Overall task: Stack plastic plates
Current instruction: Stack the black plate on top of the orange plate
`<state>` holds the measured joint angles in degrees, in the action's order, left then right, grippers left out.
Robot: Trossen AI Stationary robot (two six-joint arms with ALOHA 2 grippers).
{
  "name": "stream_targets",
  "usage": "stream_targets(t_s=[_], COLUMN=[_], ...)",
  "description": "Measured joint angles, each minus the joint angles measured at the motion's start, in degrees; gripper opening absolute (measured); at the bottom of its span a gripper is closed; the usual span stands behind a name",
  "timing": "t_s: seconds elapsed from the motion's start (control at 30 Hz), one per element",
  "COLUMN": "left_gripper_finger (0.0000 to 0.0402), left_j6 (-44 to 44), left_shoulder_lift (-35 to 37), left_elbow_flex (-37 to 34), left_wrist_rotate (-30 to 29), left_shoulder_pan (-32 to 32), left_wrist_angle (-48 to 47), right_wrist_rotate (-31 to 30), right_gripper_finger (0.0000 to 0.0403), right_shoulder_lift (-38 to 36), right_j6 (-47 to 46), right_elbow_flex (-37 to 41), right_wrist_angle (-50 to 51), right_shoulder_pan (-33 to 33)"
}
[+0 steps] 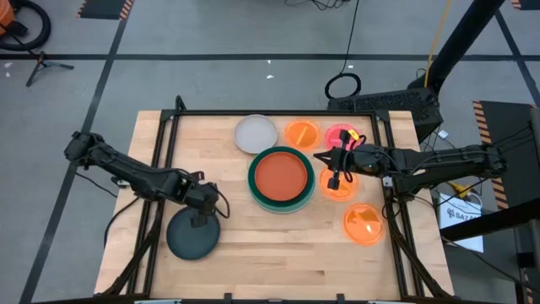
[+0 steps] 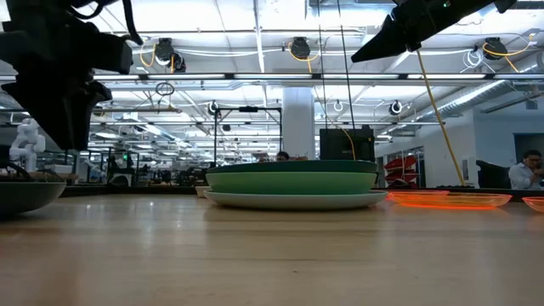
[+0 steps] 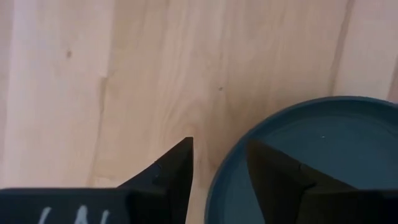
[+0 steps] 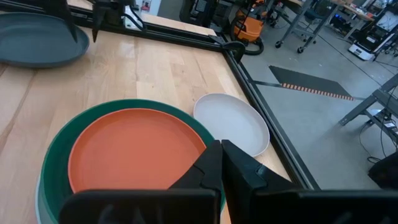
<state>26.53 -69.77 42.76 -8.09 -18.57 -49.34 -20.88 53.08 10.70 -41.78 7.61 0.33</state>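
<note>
A dark grey plate (image 1: pixel 191 236) (image 3: pixel 323 155) lies flat on the table near its front left. My left gripper (image 1: pixel 203 217) (image 3: pixel 221 146) hangs open above that plate's rim, one finger over the wood and one over the plate's inside, touching nothing in the low view. A stack sits mid-table: a rust-orange plate (image 1: pixel 281 175) (image 4: pixel 134 152) on a dark green one (image 2: pixel 289 167), then a light green one (image 2: pixel 289 181) and a pale one (image 2: pixel 293 201). My right gripper (image 1: pixel 334 177) (image 4: pixel 221 149) is shut, raised beside the stack's right edge.
A beige plate (image 1: pixel 256 133) (image 4: pixel 233 124) lies behind the stack. Small translucent orange plates (image 1: pixel 302 133) (image 1: pixel 364 224) and a pink one (image 1: pixel 342 135) lie on the right side, another orange one (image 1: pixel 340 187) under my right gripper. A black frame (image 1: pixel 270 112) edges the table.
</note>
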Motion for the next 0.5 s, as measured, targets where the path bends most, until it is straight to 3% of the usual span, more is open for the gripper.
stream_targets(t_s=[0.5], left_gripper_finger=[0.0154], left_j6=[-5.91], left_shoulder_lift=[-8.07], left_elbow_flex=[0.04], left_wrist_rotate=[5.28], left_shoulder_pan=[0.71], left_wrist_angle=[3.61], right_wrist_rotate=[0.00], right_gripper_finger=[0.0000], right_shoulder_lift=[0.00], right_j6=[0.00], right_elbow_flex=[0.00], right_wrist_angle=[0.40], right_shoulder_pan=[0.00])
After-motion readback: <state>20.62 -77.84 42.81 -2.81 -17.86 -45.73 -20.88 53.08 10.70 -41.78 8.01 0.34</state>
